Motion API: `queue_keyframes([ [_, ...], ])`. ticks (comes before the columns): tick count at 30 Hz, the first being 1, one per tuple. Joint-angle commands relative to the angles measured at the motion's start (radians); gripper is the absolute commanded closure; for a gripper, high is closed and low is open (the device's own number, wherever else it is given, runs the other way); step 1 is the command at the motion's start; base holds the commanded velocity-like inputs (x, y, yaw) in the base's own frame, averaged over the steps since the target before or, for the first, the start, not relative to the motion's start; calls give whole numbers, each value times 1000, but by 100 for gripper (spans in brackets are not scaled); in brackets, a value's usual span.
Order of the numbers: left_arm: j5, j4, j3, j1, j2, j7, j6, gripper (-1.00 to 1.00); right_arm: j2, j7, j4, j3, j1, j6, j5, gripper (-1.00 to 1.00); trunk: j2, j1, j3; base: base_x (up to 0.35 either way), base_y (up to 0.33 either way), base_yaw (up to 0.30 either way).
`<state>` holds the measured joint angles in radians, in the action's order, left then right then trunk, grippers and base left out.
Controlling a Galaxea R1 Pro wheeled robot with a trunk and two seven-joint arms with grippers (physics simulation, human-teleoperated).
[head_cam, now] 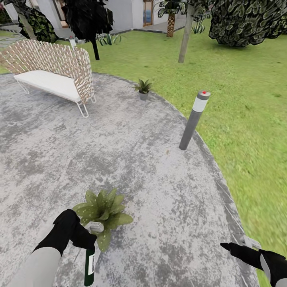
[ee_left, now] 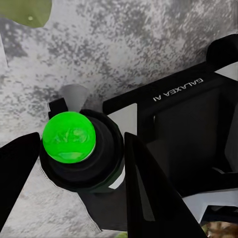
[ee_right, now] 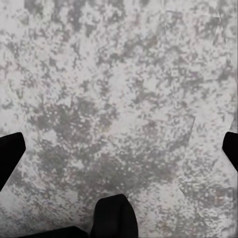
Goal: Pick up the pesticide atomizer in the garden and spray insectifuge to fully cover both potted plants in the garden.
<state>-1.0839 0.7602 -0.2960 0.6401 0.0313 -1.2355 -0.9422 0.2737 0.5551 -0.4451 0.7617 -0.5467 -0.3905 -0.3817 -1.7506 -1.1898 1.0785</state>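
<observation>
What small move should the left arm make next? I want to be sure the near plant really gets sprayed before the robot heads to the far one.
Probably tilt the pesticide atomizer so its grey nozzle faces the near potted plant. The left gripper holds the bottle beside the leaves, nozzle at their edge; the far potted plant waits.

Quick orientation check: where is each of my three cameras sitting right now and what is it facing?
Head view: on the head, looking forward and down over the stone patio, both arms showing, near potted plant by the left pincer.
Left wrist view: on the left arm, looking along the fingers closed on the pesticide atomizer.
Right wrist view: on the right arm, facing bare patio between open fingers.
Shared: head and left wrist both show the atomizer.
</observation>
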Motion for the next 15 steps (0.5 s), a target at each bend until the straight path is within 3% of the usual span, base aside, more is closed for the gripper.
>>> queue_keyframes([
  [1, -10, 1, -3, 1, -1, -10, -7, 100, -1, 8, -1, 8, -1, -4, -9, -100, 0, 0, 0, 19, -217, 212],
  [6, -10, 1, -3, 0, -1, -10, -7, 100, -1, 9, -1, 8, -1, -4, -9, -100, 0, 0, -4, 5, -175, 216],
  [15, -11, 1, -3, 0, -1, -10, -7, 100, -1, 9, -1, 8, -1, -4, -9, -100, 0, 0, -12, 0, -20, 217],
])
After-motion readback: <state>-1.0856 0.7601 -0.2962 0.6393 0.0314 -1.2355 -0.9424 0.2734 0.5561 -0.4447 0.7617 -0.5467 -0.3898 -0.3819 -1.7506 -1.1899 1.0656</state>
